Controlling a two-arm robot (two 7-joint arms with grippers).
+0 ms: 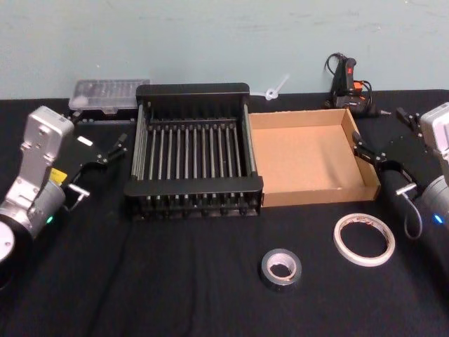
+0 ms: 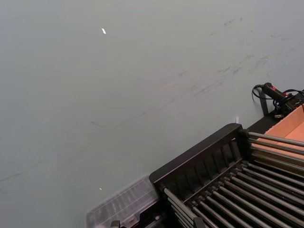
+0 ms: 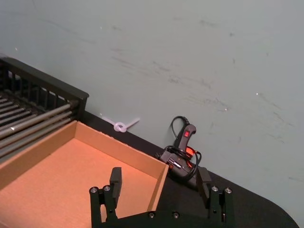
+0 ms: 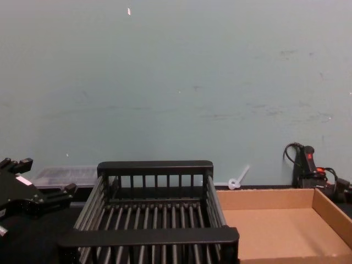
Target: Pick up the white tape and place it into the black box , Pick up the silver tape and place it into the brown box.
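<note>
The white tape (image 1: 363, 239) lies flat on the black cloth at the front right. The silver tape (image 1: 280, 269) lies to its left, nearer the front edge. The black box (image 1: 193, 191) stands in the middle with the brown box (image 1: 306, 194) touching its right side; both hold nothing. My left gripper (image 1: 98, 133) hovers open just left of the black box (image 4: 148, 236), where it also appears (image 4: 38, 181) at the lower left. Open as well, my right gripper (image 1: 379, 130) hangs at the right wall of the brown box (image 3: 57, 171), its fingers (image 3: 115, 179) spread over that box's far corner.
A clear plastic case (image 1: 109, 93) lies left of the black box's back end. A black glue gun (image 1: 347, 78) with its cable and a white plastic piece (image 1: 275, 90) sit at the back right by the wall. Open black cloth stretches along the front.
</note>
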